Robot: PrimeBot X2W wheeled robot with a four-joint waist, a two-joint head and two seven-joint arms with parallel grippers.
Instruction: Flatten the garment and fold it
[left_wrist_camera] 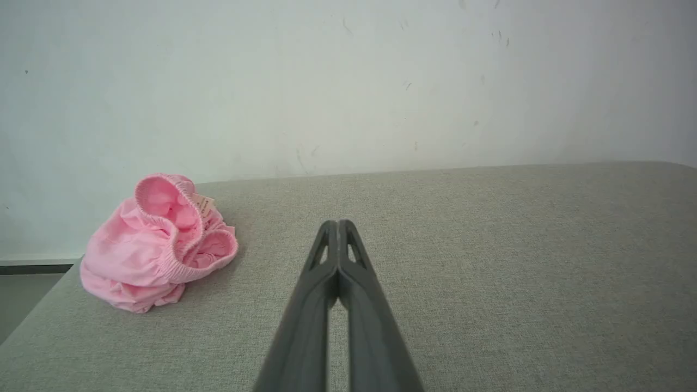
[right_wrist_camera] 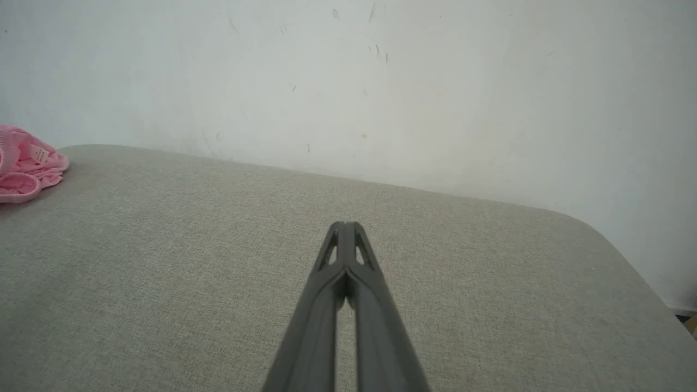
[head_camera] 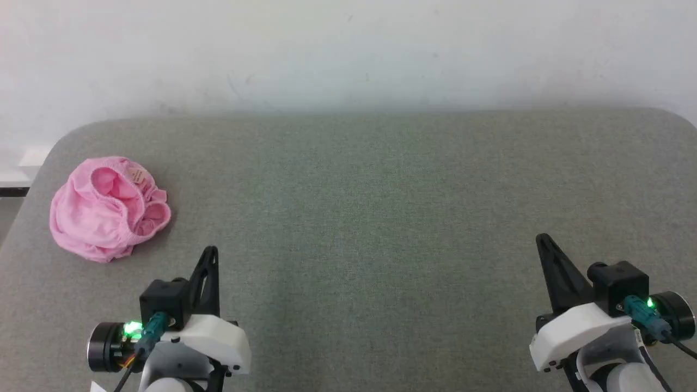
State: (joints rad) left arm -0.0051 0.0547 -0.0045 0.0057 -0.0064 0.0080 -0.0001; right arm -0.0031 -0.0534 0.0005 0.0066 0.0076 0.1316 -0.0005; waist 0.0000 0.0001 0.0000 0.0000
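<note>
The pink garment [head_camera: 109, 208] lies crumpled in a heap near the table's far left edge, waistband gaping upward with a small tag showing. In the left wrist view the garment [left_wrist_camera: 158, 242] sits ahead and to the left of my left gripper [left_wrist_camera: 337, 223], whose tips touch, shut on nothing. From above, the left gripper [head_camera: 211, 251] hovers low, right of and nearer than the heap. My right gripper [head_camera: 542, 238] stays far off at the lower right, also shut and empty [right_wrist_camera: 343, 224]. A pink corner of the garment [right_wrist_camera: 27, 171] peeks in at the right wrist view's left edge.
The grey fabric-covered table [head_camera: 381, 207] has rounded far corners and ends at a white wall [head_camera: 348, 49]. Its left edge [head_camera: 22, 218] runs close beside the garment, with floor beyond.
</note>
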